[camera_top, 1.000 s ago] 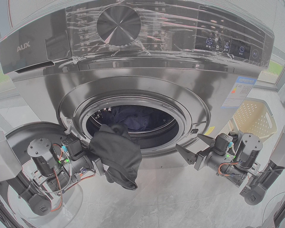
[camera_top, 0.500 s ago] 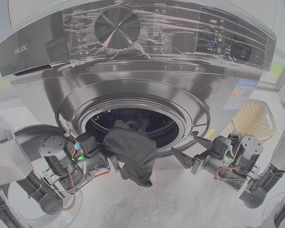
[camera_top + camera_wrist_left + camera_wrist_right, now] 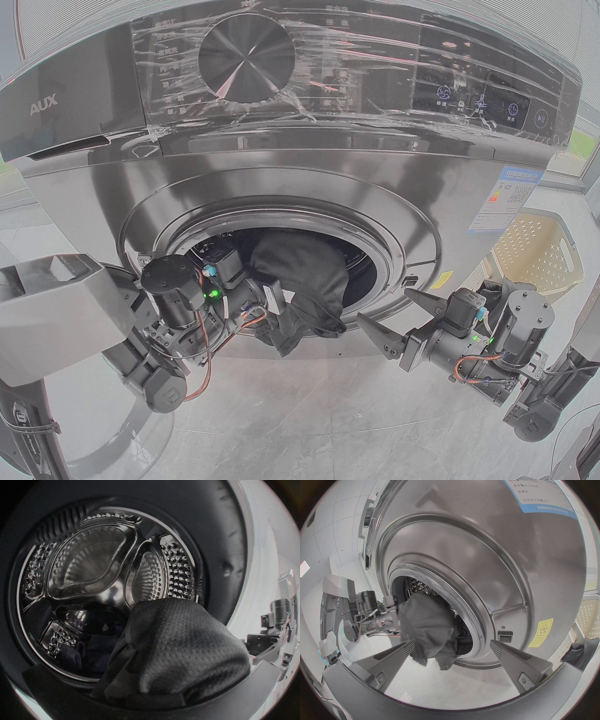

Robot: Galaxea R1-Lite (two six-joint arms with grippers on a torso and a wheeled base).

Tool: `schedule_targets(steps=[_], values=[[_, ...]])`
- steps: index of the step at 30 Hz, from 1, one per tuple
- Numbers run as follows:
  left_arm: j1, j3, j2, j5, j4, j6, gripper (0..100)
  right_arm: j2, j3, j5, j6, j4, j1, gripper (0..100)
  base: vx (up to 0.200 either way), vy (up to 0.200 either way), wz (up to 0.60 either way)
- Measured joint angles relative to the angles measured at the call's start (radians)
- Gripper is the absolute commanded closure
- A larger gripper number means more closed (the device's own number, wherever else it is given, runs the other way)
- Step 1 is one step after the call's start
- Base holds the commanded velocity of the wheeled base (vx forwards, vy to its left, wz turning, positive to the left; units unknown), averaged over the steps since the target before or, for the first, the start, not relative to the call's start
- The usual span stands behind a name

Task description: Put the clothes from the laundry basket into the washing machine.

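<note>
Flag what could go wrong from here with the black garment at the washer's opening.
The black garment is only partly in, with its lower part hanging outside over the rim of the washing machine opening. If the left gripper releases now, it may slide out to the floor. The hanging part could also snag on that rim.

The left arm (image 3: 164, 350) has a black cylindrical motor housing (image 3: 172, 286) with small screws in its cap, a pale grey boxy link cover (image 3: 56, 312), a looping orange cable (image 3: 207, 359), a teal connector (image 3: 209, 270) and a green light (image 3: 214, 292). The right arm (image 3: 450, 347) has the same black cylinder (image 3: 524, 315) and orange cable loop (image 3: 459, 365). The right gripper (image 3: 382, 303) has dark wedge-shaped fingers (image 3: 518, 664) with dimpled pads (image 3: 496, 648) and one screw each.
</note>
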Motion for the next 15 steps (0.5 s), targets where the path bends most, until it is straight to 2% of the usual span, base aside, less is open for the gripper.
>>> schedule_targets(steps=[10,15], values=[[0.023,-0.19,0.152,0.025,0.002,-0.009,100,0.002,0.004,0.0,0.0,0.0,0.005,0,0.0,0.0,0.0],[0.033,-0.291,0.202,0.038,0.045,-0.01,100,0.003,0.004,0.0,0.0,0.0,0.008,0,0.0,0.0,0.0]])
